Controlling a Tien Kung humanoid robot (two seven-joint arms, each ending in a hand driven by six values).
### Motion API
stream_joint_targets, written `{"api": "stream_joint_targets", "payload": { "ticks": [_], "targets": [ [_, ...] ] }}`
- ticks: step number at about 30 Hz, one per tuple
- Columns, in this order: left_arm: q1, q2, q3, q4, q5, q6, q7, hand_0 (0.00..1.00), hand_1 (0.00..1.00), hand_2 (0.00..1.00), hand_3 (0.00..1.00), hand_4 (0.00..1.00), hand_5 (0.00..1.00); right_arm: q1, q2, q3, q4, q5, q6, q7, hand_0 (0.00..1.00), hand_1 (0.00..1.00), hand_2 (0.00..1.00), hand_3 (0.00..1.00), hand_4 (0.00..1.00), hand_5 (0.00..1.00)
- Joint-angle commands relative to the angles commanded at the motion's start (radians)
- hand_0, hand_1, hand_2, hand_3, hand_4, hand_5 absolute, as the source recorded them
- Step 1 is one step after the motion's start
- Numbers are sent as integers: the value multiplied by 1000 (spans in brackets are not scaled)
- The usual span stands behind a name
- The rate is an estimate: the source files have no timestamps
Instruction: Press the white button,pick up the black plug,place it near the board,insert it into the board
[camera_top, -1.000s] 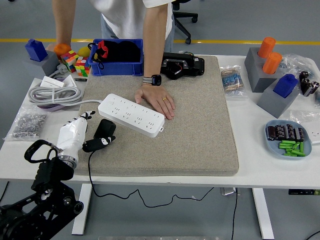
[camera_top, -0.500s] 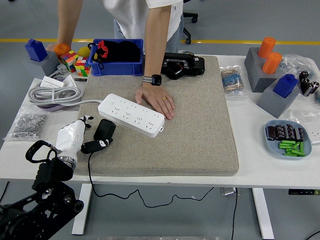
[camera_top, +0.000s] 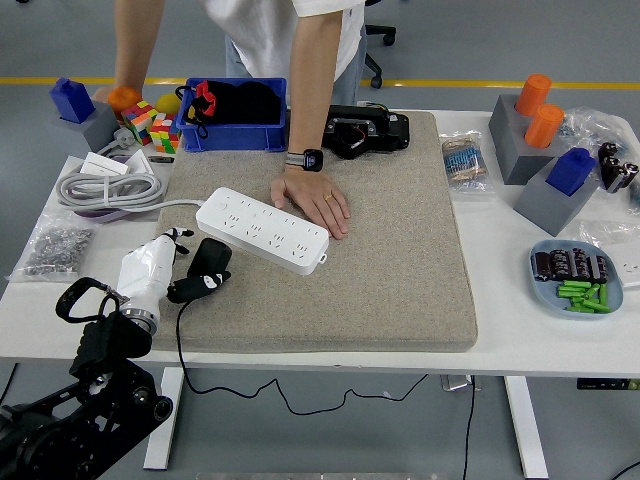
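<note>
Black plug (camera_top: 208, 262) lies on the grey mat (camera_top: 400, 280) near its left edge, just near-left of the white power strip (camera_top: 262, 229), its cord (camera_top: 182, 340) trailing off the near edge of the bench (camera_top: 520, 340). Strip sits diagonally across the mat's left-centre; a person's hand (camera_top: 312, 202) rests flat on the mat touching the strip's far side, apparently steadying it.

Left hand (camera_top: 160, 262), white-shelled with dark fingertips, sits at the mat's left edge just beside the plug. Thumb or lower finger (camera_top: 192, 288) reaches to the plug's near end and looks to touch it; upper fingers (camera_top: 178, 234) stand clear. Not a closed grasp: the hand is partly open and holds nothing that I can make out. Right arm not in view.

Step in hand, as I judge it: picking up the plug. Whether the button has been pressed cannot be told.

Next move calls for closing the fingers around the plug body from both sides, lifting it clear of the mat with cord slack, then carrying it right toward the strip.
</note>
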Motion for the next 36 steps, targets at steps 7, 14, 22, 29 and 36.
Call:
{"api": "stream_joint_targets", "payload": {
  "ticks": [7, 14, 22, 29, 36],
  "targets": [
    [0, 1, 0, 3, -11, -2, -5, 645, 621, 587, 731, 998, 315, 0, 0, 0, 0, 0, -1, 2, 605, 588, 581, 584, 652, 390],
    [0, 1, 1, 4, -11, 10, -17, 564, 554, 542, 694, 945, 166, -1, 1, 0, 1, 2, -5, 9, 606, 588, 579, 583, 651, 390],
    [-3, 0, 4, 8, -28, 40, -63, 479, 497, 496, 661, 901, 83, 0, 1, -2, 1, 1, -5, 9, 606, 586, 578, 583, 651, 389],
    [-6, -1, 8, 16, -41, 47, -83, 432, 451, 460, 616, 878, 22, 0, 2, -2, 0, 0, -6, 9, 606, 586, 579, 584, 649, 389],
    [-7, -1, 6, 24, -79, 22, -121, 398, 420, 441, 573, 768, 2, -1, 3, -3, 0, 0, -6, 10, 605, 587, 578, 584, 649, 389]
  ]
}}
